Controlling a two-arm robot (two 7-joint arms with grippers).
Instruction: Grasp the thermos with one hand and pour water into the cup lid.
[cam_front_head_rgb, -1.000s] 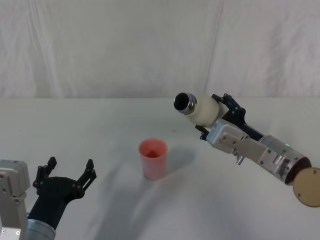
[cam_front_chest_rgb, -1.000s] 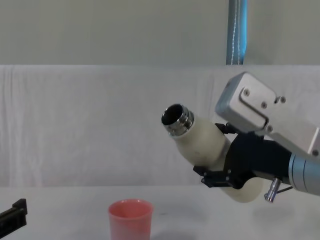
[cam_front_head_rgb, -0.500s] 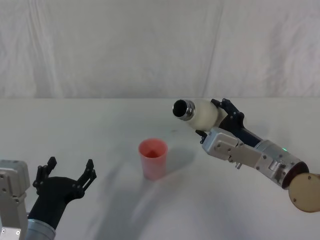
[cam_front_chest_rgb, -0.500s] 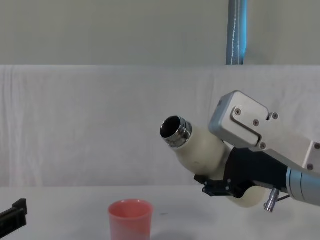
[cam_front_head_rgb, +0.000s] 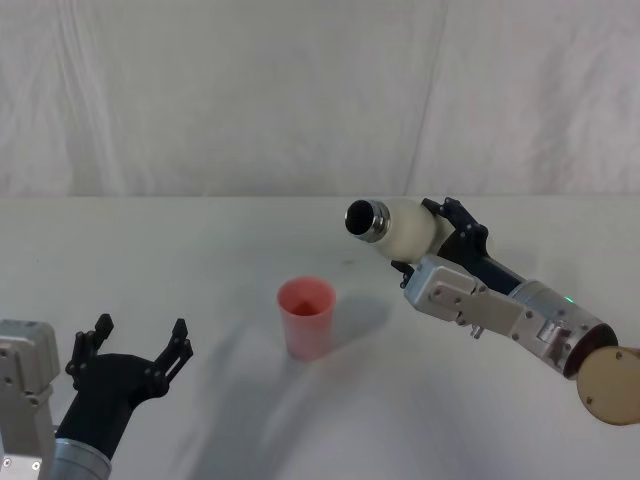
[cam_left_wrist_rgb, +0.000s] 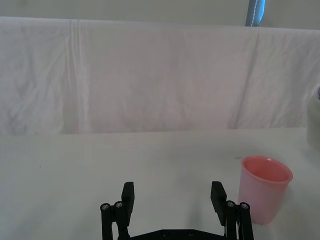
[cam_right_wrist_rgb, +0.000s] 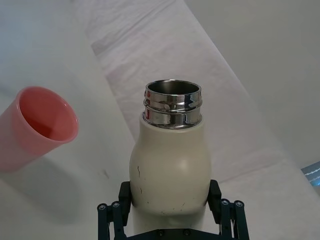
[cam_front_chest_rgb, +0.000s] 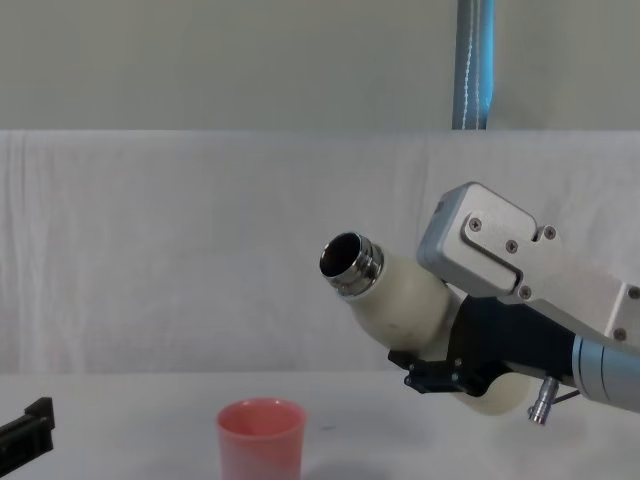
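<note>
Thermos (cam_front_head_rgb: 405, 226): clamped in right gripper (cam_front_head_rgb: 432, 238), held in the air and tilted, steel neck pointing to 10 o'clock, above and right of cup lid (cam_front_head_rgb: 306, 317). Cup lid: upright on table (cam_front_head_rgb: 200, 250). Left gripper (cam_front_head_rgb: 135, 347): fingers spread, holding nothing, at 8 o'clock from cup lid.

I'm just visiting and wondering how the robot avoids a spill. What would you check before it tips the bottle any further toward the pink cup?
1. Grip: the right gripper is shut on the bottle, a finger on each side. Ok.
2. Bottle open: the steel neck has no cap. Ok.
3. Cup upright: the pink cup stands on the table, mouth up. Ok.
4. Aim: in the chest view the neck sits above and to the right of the cup, not over its rim. Not ok.
5. Water inside the bottle: cannot tell.
6. Left gripper is open, low and apart from the cup. Ok.
</note>
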